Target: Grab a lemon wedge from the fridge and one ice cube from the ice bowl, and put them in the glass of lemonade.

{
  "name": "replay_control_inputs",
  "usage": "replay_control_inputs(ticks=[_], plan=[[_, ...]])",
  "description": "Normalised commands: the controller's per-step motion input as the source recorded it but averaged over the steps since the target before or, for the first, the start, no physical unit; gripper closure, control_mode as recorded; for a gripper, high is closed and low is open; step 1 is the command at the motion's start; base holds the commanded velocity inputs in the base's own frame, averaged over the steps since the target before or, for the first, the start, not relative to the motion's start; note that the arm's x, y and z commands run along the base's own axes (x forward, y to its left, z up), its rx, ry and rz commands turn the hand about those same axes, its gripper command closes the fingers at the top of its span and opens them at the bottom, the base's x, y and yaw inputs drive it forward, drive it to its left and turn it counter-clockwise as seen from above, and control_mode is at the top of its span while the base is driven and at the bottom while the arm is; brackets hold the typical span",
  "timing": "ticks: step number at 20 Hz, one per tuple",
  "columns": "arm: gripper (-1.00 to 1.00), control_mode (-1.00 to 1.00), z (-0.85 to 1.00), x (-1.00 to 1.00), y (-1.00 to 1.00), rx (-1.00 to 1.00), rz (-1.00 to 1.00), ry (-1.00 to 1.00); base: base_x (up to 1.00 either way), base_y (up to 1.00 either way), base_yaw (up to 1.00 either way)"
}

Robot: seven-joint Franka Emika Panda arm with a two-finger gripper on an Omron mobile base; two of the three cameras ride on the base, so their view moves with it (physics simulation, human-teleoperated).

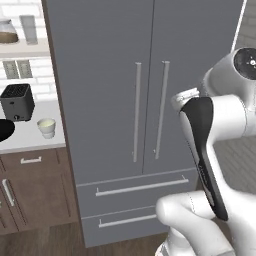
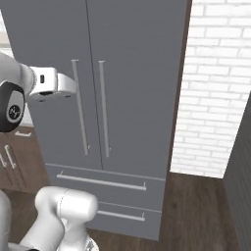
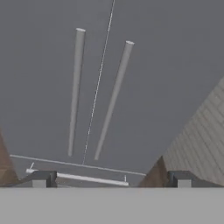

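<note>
Pale counter (image 1: 30,140) bearing black toaster (image 1: 17,101), glass of lemonade (image 1: 46,127), ice bowl (image 1: 5,129) at left edge

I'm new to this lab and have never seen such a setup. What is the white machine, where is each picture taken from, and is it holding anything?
It is a white robot arm on a driving base, facing a closed grey fridge. Two pictures come from cameras behind the arm, left and right. The third looks along its hand, whose fingertips stand wide apart, holding nothing. On the counter left of the fridge stand a glass of lemonade, a toaster and the edge of a black ice bowl.
</note>
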Motion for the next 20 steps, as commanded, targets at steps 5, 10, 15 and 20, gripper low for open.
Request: replay_control_inputs(ticks=[5, 10, 15, 20], plan=[[-1.0, -1.0, -0.07, 0.92, -0.14, 0.01, -0.12, -0.02, 0.0, 0.0, 0.0], [-1.0, -1.0, -0.37, 1.0, -0.48, 0.28, -0.23, 0.1, 0.0, 0.0, 0.0], [-1.0, -1.0, -0.43, 1.0, -0.39, 0.31, -0.08, 0.25, 0.0, 0.0, 0.0], [-1.0, -1.0, -0.73, 0.85, -0.03, 0.16, 0.03, 0.25, 0.0, 0.0, 0.0]])
